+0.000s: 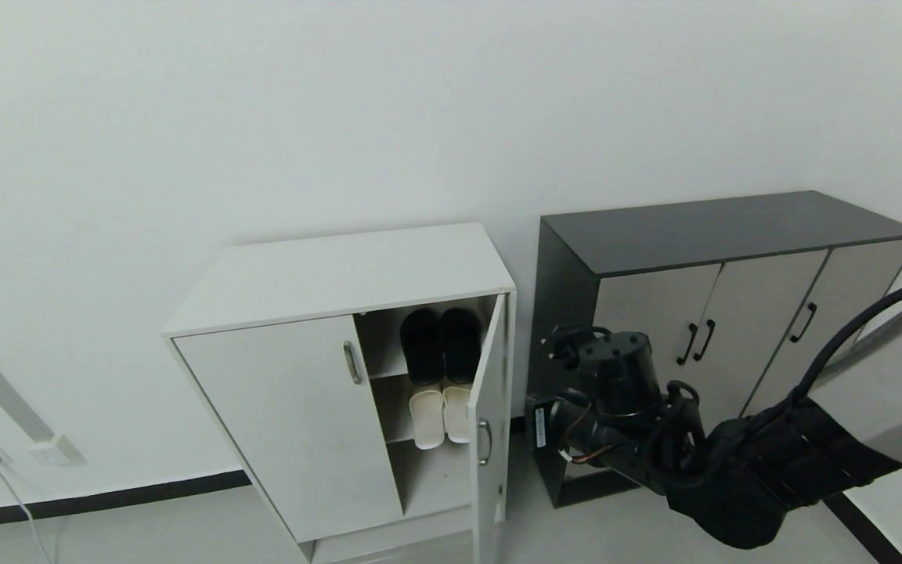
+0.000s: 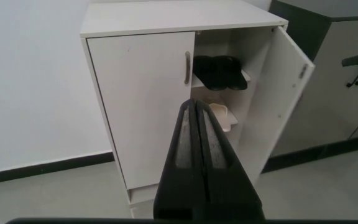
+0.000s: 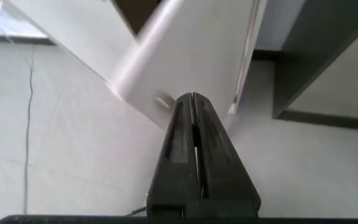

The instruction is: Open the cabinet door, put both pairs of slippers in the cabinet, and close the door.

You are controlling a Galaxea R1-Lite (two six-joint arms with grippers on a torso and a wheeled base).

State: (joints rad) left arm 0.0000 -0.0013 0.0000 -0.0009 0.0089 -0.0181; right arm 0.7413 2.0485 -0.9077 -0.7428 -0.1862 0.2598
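Cabinet, dark grey (image 1: 733, 235), three pale doors, all closed; stands against the wall at 3 o'clock of the white cabinet.
Cabinet, white (image 1: 341, 274): left door (image 1: 286, 415) closed, right door (image 1: 492, 392) swung open, hinged on its 3 o'clock side.
Right arm (image 1: 631, 407), black, at 4 o'clock of the open door, near it.
Black slippers (image 1: 441, 345), one pair, side by side on the upper shelf inside the open half.
White slippers (image 1: 439, 415), one pair, on the middle shelf, at 6 o'clock of the black pair.
Left tool (image 2: 195, 104): fingers pressed together, holding nothing; points at the white cabinet's front, well apart from it.
Right tool (image 3: 193, 98): fingers narrow with only a slit between them, holding nothing; tips near a white panel's lower edge, above the floor.
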